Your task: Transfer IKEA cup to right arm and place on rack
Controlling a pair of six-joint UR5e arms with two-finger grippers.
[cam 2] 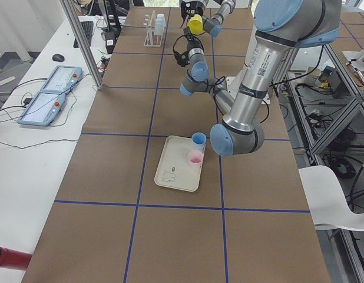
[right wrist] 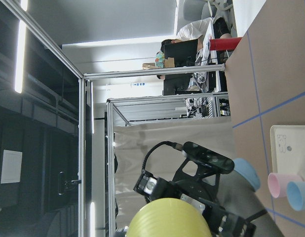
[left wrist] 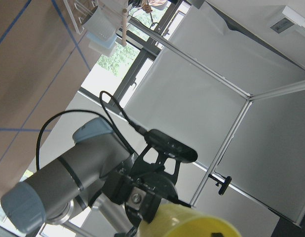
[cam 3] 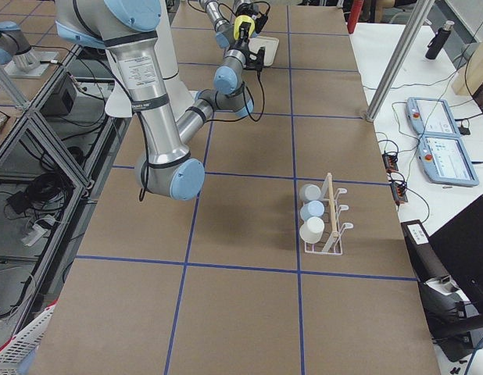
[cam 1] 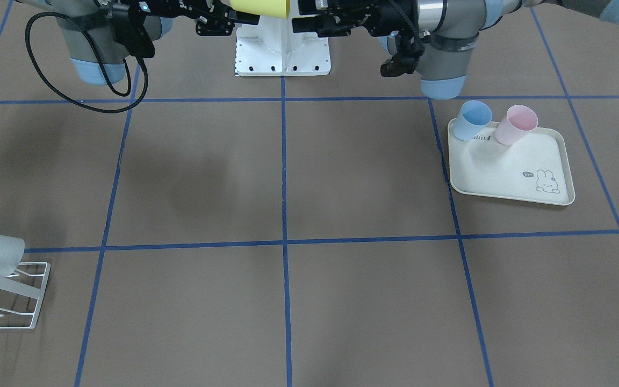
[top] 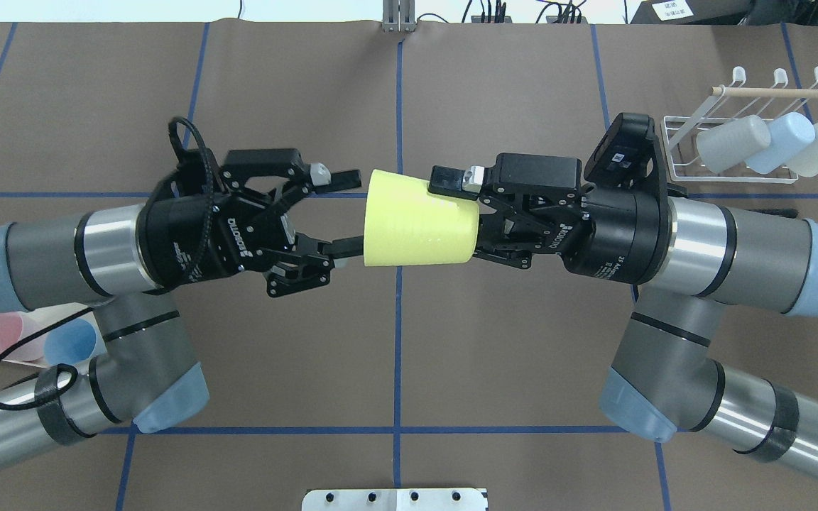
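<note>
The yellow IKEA cup (top: 416, 227) hangs on its side in mid-air between the two arms, above the middle of the table. My right gripper (top: 460, 226) is shut on the cup's narrow bottom end. My left gripper (top: 349, 213) is open, with its fingertips spread at the cup's wide rim; I cannot tell whether they touch it. The cup also shows in the front-facing view (cam 1: 260, 7), the left wrist view (left wrist: 189, 224) and the right wrist view (right wrist: 167, 219). The white wire rack (top: 679, 152) stands at the far right and holds three pale cups.
A cream tray with a rabbit drawing (cam 1: 508, 172) lies on my left side with a blue cup (cam 1: 473, 120) and a pink cup (cam 1: 515, 124) on it. The rack (cam 1: 30, 293) sits near the table's edge on the operators' side.
</note>
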